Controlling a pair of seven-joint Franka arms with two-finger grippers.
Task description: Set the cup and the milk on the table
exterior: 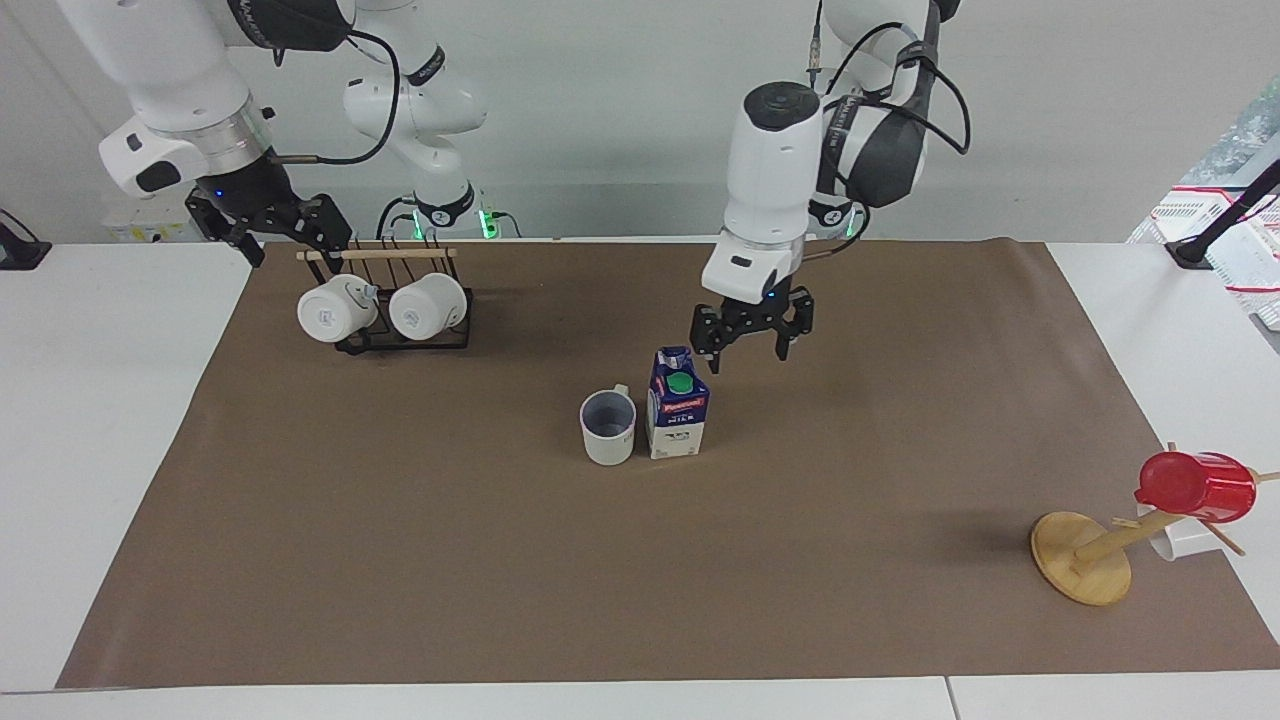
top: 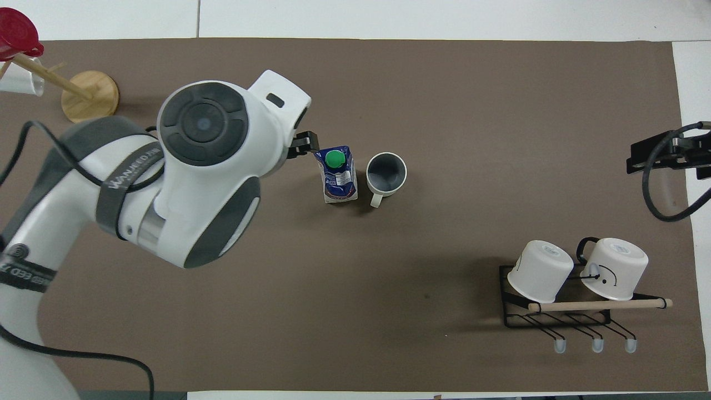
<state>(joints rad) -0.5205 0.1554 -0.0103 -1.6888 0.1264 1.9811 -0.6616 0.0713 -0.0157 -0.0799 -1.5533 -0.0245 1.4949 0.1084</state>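
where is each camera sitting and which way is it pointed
Facing view: high across the table, looking at the robots; both arms show, left gripper raised with jaws open beside the milk, right gripper by the mug rack.
Overhead view: above the robots' end, looking steeply down; the left arm fills the lower corner, and the right gripper shows at the edge.
Shared: milk and cup side by side on the table, turned half around.

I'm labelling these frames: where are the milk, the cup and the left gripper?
milk [exterior: 678, 417], facing view, front label.
cup [exterior: 608, 428], facing view, outer wall.
left gripper [exterior: 750, 347], facing view, between fingertips.
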